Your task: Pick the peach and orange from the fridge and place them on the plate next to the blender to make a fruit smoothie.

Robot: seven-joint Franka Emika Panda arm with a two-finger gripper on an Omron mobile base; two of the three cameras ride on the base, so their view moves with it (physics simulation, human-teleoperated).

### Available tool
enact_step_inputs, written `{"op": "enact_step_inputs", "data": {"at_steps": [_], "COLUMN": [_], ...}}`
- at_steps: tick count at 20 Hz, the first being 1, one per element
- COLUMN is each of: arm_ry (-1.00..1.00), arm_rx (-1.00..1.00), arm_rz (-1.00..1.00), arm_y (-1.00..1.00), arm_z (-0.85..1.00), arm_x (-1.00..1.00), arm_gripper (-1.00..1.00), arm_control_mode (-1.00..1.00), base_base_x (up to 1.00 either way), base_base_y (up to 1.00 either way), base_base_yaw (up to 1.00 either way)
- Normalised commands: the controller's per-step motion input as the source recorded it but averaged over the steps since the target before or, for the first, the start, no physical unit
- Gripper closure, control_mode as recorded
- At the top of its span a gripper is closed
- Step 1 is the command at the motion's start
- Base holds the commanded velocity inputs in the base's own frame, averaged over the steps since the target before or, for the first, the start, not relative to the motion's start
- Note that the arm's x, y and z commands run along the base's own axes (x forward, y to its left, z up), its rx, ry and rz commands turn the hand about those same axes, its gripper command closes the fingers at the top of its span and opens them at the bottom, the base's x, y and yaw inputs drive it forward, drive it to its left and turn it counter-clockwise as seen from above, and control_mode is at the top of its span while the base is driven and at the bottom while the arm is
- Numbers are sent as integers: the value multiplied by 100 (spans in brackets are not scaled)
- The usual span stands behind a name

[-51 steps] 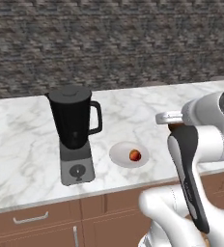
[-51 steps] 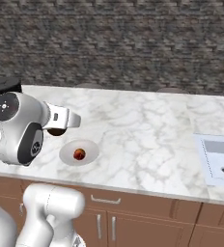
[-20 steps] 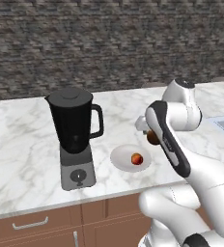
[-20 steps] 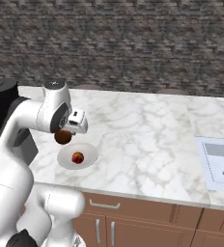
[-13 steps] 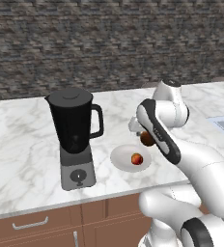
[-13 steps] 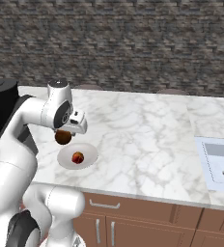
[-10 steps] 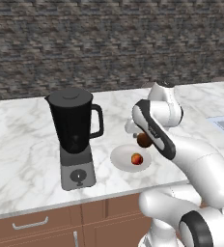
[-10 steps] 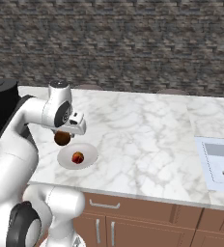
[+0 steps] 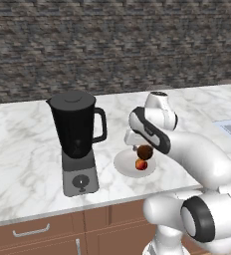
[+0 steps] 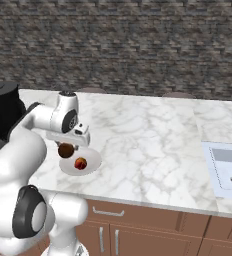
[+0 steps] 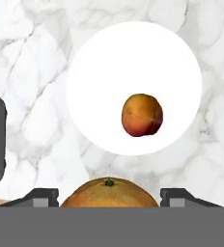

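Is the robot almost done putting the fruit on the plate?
Nearly. The peach already lies on the white plate beside the blender. The orange is in hand, gripped between the jaws of the gripper, which hangs above the plate. What is left: lower the orange onto the bare part of the plate next to the peach and let go.

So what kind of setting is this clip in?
A rendered home kitchen, most likely: a marble counter with a blender on it, a sink set into it, wooden cabinets below and a stone wall behind.
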Motion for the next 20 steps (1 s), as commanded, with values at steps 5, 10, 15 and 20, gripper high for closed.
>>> {"op": "enact_step_inputs", "data": {"at_steps": [5, 10, 15, 20], "arm_ry": [1, 0, 0, 0], "arm_rx": [0, -1, 0, -2], "arm_rz": [0, 0, 0, 0], "arm_y": [15, 17, 4, 0], "arm_z": [-29, -28, -35, -36], "arm_x": [33, 33, 29, 40], "arm_gripper": [100, 100, 100, 100], "arm_control_mode": [-100, -100, -100, -100], "base_base_x": [0, 0, 0, 0], "base_base_y": [0, 0, 0, 0], "base_base_yaw": [0, 0, 0, 0]}}
